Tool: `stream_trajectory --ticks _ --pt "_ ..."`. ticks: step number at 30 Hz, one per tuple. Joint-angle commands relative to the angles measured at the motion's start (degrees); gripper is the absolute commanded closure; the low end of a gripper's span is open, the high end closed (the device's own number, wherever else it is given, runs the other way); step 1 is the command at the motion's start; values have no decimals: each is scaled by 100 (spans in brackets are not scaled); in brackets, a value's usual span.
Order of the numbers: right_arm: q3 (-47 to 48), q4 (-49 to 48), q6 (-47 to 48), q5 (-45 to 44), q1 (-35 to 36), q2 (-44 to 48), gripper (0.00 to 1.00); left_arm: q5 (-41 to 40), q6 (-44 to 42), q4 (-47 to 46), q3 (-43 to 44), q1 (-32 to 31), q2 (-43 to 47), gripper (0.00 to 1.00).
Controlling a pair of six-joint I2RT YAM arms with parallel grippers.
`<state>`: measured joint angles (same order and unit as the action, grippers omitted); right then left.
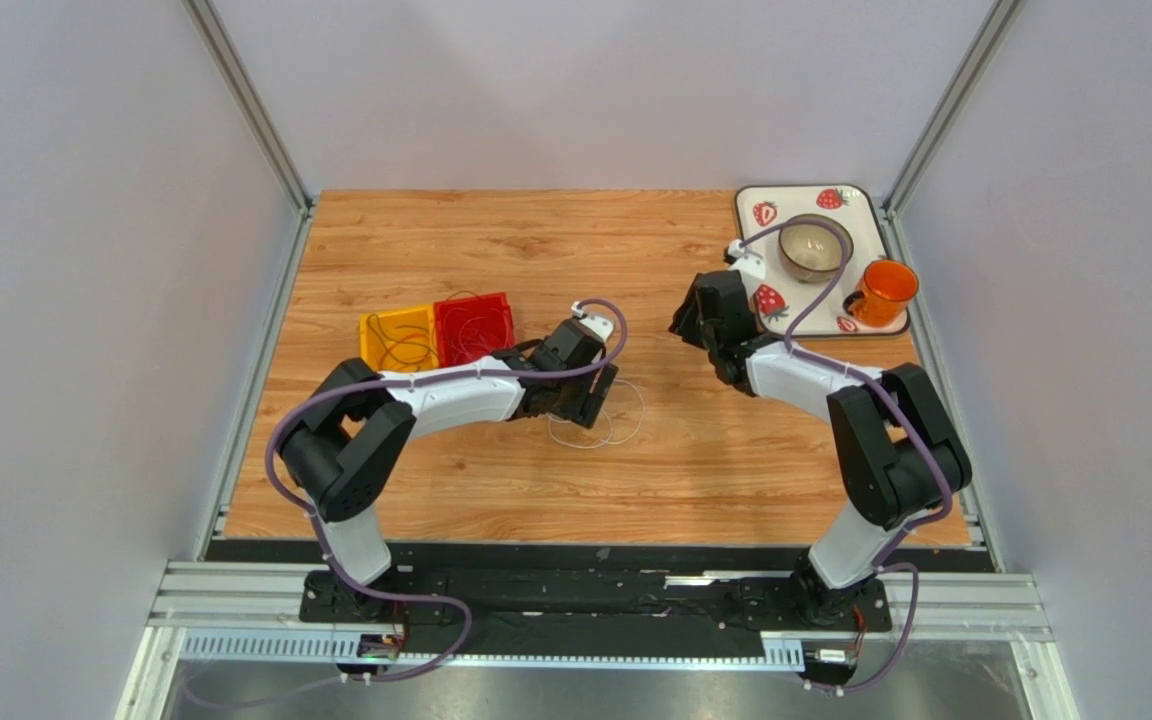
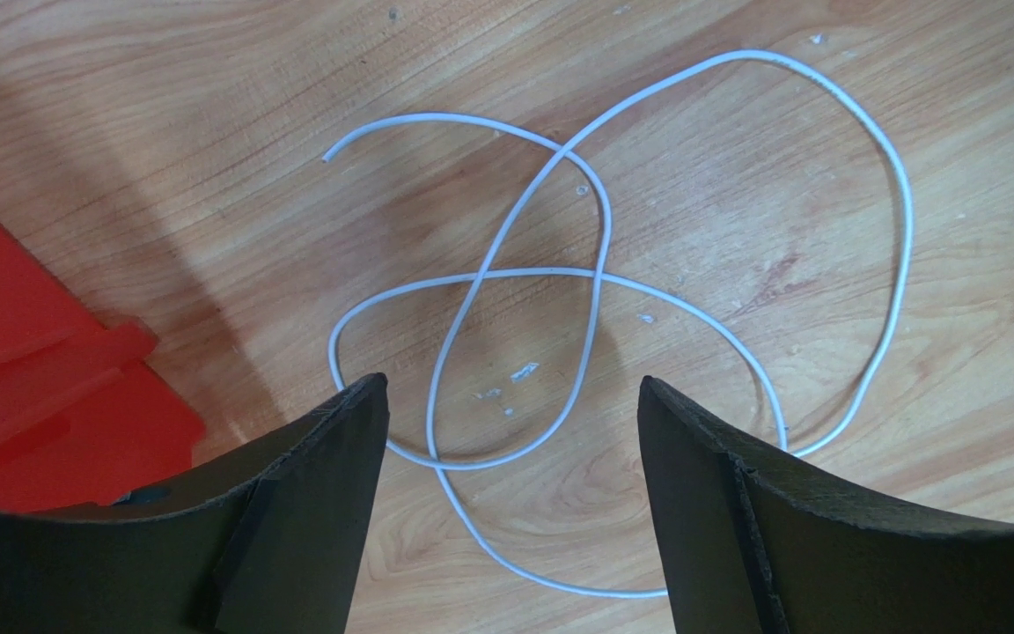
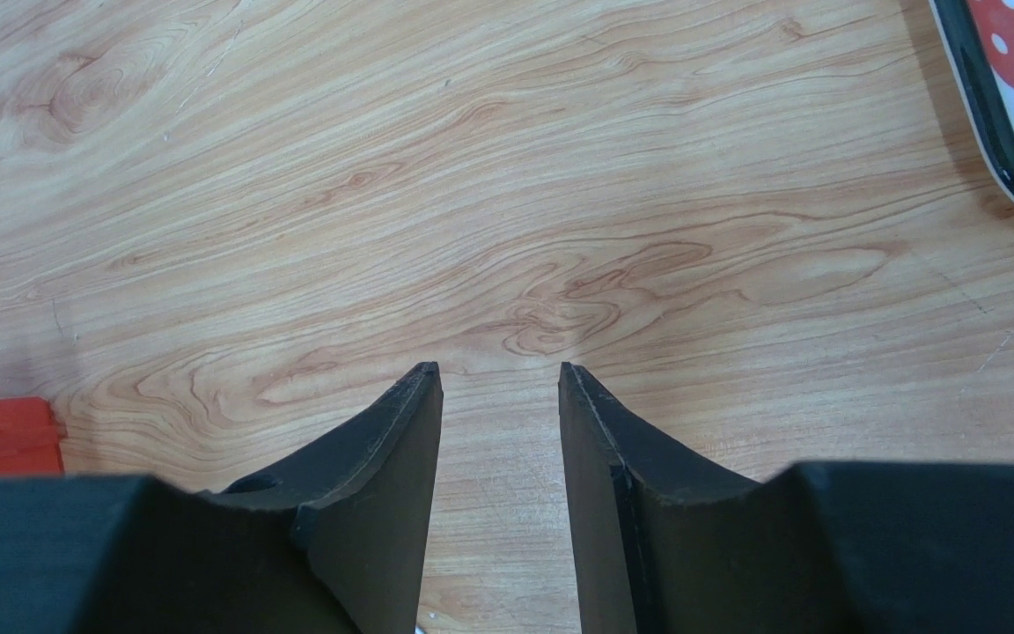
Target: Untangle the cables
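A thin white cable [image 2: 539, 272] lies on the wood table in several crossing loops; it also shows in the top view [image 1: 608, 425]. My left gripper [image 2: 510, 390] is open and empty. It hovers just above the near edge of those loops, which run between its fingers [image 2: 327, 489]. In the top view it [image 1: 591, 393] is at the table's middle. Thin orange-brown wire [image 1: 411, 351] loops in the yellow tray. My right gripper [image 3: 499, 373] is open with a narrow gap, empty over bare wood, right of the white cable [image 1: 692, 321].
A red tray [image 1: 474, 327] and a yellow tray [image 1: 384, 324] sit left of the left gripper; the red one shows in the left wrist view [image 2: 36, 383]. A strawberry-patterned tray [image 1: 755, 195] at the back right holds a bowl [image 1: 815, 248] and an orange cup [image 1: 883, 290].
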<state>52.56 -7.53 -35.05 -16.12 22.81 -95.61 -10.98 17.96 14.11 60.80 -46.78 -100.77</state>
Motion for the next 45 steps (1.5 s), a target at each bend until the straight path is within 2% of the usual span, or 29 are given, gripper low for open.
stream_trajectory --ticks 1,9,12,17,18,20,21,23,32,42,45 --pt "255 -82 -125 100 -57 -89 58 263 -196 -382 -102 108 -135 24" --pt "317 -38 -169 223 -127 -168 59 501 -196 -637 -270 196 -250 30" --pt "334 -21 -187 276 -145 -195 59 483 -179 -646 -279 196 -285 37" --pt "369 6 -204 337 -180 -221 59 553 -99 -664 -358 196 -294 57" --pt "361 6 -213 346 -189 -230 59 571 -73 -681 -384 196 -285 67" --pt "387 23 -213 364 -198 -238 59 650 -3 -708 -445 187 -294 77" --pt "387 23 -213 373 -198 -256 59 685 32 -699 -463 187 -303 89" --pt "396 32 -222 399 -207 -256 59 738 94 -743 -542 179 -303 98" --pt "422 59 -222 452 -224 -282 59 940 375 -594 -604 12 -13 100" --pt "431 85 -231 478 -233 -300 60 1054 621 584 54 -15 1058 100" --pt "422 85 -231 487 -242 -300 60 1370 665 891 187 -15 1331 100"
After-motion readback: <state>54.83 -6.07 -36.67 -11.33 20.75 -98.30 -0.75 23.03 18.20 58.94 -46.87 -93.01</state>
